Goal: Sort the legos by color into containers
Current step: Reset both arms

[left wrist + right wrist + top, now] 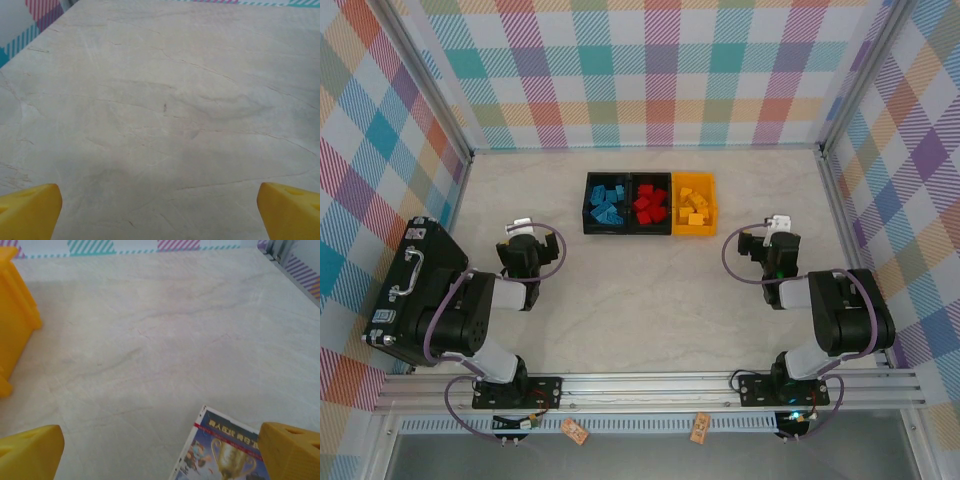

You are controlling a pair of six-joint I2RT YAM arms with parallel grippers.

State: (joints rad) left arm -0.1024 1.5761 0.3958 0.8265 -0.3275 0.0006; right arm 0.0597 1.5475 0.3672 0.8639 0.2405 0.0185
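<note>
The left gripper (160, 212) is spread wide over bare table (165, 100), with nothing between its fingers. The right gripper (160, 455) is just as wide and empty. Its wrist camera catches a printed trophy card (222, 452) lying flat just beside the right finger, and a corner of the yellow bin (15, 315) ahead of the left finger. From above, the bins (630, 177) stand in a row ahead of and between both sets of fingers. Blue legos (608, 203) fill the left black bin, red legos (649, 206) the middle one, and yellow legos (693, 207) the yellow. A suitcase (410, 290) lies outside the left arm.
</note>
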